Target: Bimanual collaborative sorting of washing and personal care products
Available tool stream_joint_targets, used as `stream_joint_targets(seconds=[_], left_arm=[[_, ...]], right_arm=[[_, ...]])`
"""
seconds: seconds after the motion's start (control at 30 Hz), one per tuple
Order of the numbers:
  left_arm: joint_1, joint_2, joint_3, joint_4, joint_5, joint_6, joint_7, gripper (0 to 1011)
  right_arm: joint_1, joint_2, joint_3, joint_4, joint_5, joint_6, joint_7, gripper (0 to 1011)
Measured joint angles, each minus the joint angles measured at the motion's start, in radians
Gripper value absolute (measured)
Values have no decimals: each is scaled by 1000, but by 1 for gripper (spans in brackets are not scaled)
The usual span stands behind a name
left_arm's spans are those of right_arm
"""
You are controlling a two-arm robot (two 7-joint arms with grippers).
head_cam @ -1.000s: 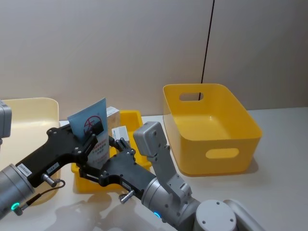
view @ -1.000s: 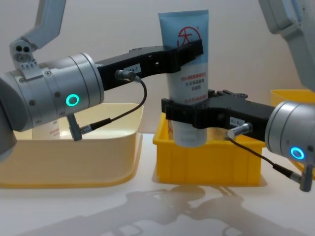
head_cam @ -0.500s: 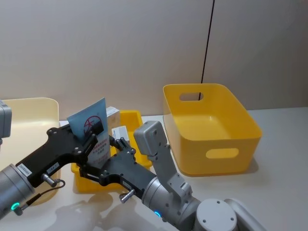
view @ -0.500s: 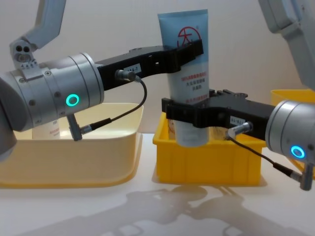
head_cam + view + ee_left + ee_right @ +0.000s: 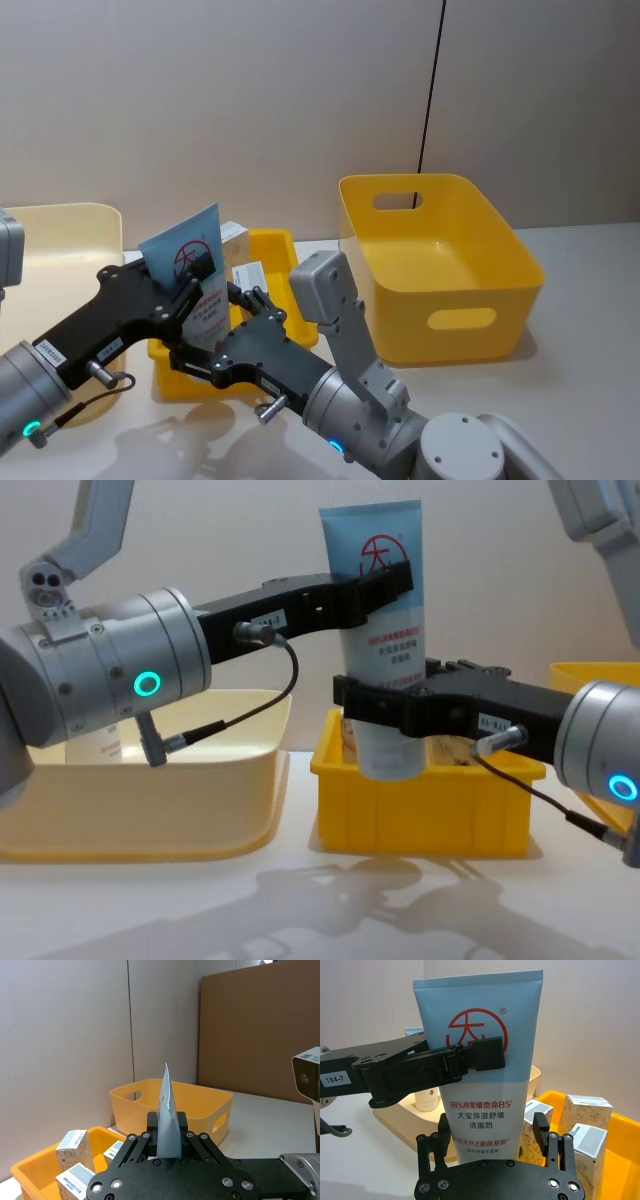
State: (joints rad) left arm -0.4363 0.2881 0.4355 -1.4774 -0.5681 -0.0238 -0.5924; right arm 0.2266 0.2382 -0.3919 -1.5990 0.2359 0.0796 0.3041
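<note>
Item: light-blue squeeze tube (image 5: 383, 650), upright at centre of the chest view, above the small yellow crate (image 5: 420, 815). Held by the left gripper (image 5: 388, 578), clamped on its flat upper end. The right gripper (image 5: 490, 1127) flanks the lower body with a slight gap showing, open and not yet closed on it. Its wrist has drifted only slightly rightward, and the handover is likely still starting. Nearby: beige cartons (image 5: 585, 1110) in the crate; cream tub (image 5: 150, 810) lower left; large yellow bin (image 5: 440, 260) right. Those flanking fingers block sideways carry.

Left gripper (image 5: 385, 580), right gripper (image 5: 385, 708): flat black plates, silver screw heads, small white printed labels. Wrist housings (image 5: 110, 670): silver-grey cylinders, each with a glowing cyan ring (image 5: 147, 684). Thin black cable (image 5: 275, 692) loops from each wrist. Grey camera box (image 5: 322, 290) on right wrist.
</note>
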Motion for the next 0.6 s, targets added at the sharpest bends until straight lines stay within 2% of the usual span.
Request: stream_joint_targets(seconds=[0.6], left_arm=[[0,0,0,0,0,0,0,218]], right_arm=[[-1,25,-11,-10,27,-3,35,999]])
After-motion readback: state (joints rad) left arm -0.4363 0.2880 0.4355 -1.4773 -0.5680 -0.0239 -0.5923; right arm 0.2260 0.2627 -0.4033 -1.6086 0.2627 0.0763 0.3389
